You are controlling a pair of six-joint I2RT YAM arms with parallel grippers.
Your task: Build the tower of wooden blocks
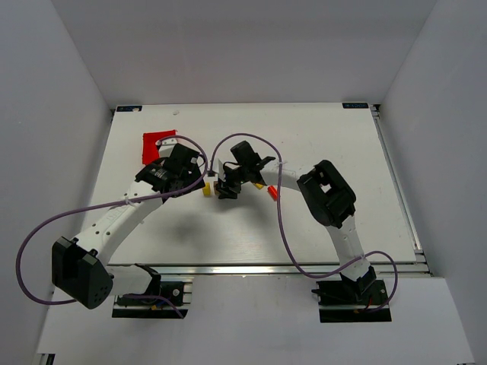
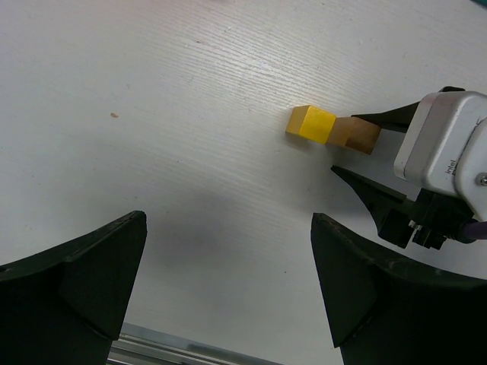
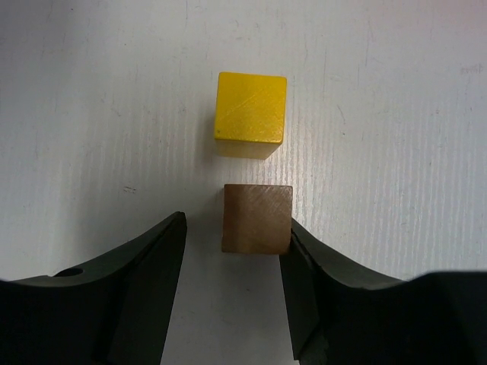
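Right wrist: brown block [image 3: 257,217] squared inside right hand [image 3: 236,228].

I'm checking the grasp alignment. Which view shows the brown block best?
The right wrist view: the brown block sits mid-frame between the jaws, top face unobstructed. The left wrist view shows it small and side-on, beside the yellow block. In the top view the right gripper hides it.

Pretty bare setup: plain white panel walls [image 1: 61,114] boxing in a flat white tabletop [image 1: 342,137] left, right and far, silver aluminium rail [image 1: 259,270] along the near edge.
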